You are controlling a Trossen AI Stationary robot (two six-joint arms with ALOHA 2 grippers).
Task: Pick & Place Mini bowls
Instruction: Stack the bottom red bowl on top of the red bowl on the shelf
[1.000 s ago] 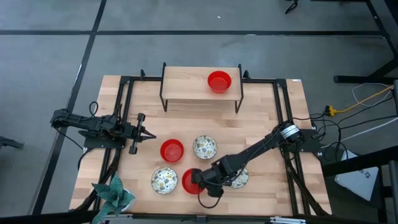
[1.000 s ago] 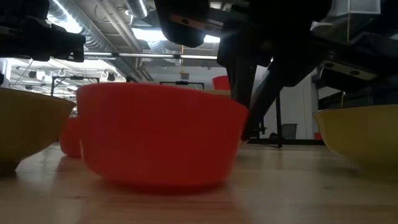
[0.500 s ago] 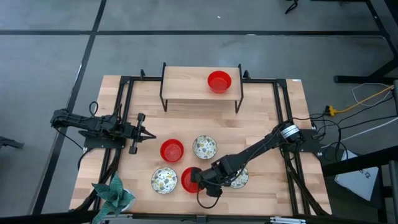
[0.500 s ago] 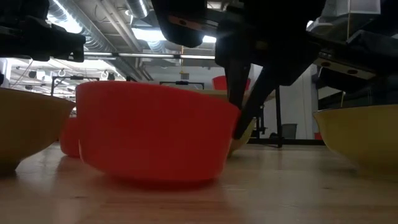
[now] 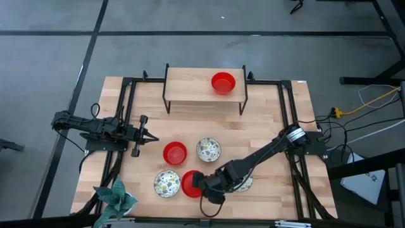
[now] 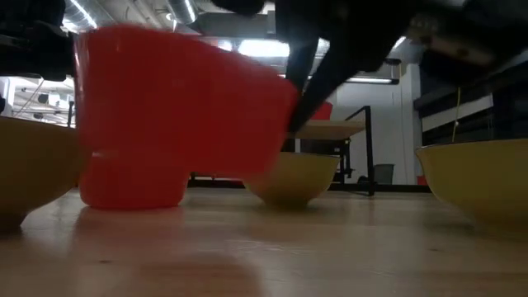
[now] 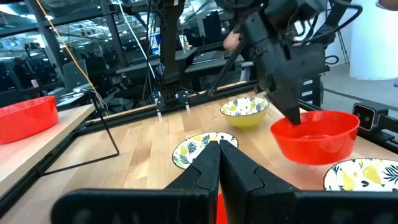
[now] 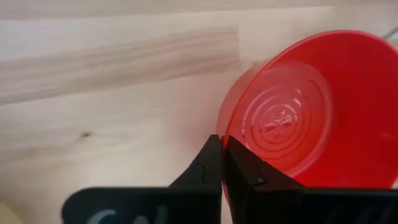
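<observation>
My right gripper (image 5: 201,183) is clenched on the rim of a red bowl (image 5: 190,184); the left gripper (image 5: 152,136), pinched together on nothing, waits at the table's left. From above, the shelf (image 5: 190,92) carries one red bowl already, with bare board beside it. Low down, my bowl (image 6: 177,115) hangs clear of the wood. I judge I'm mid-lift; patterned bowls (image 7: 245,111) crowd near, so rise first.

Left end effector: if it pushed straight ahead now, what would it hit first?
Probably no bowl: it would pass over the red bowl just ahead of the shut left end effector, slightly to one side; the floral bowl lies beyond. Depth is uncertain.
</observation>
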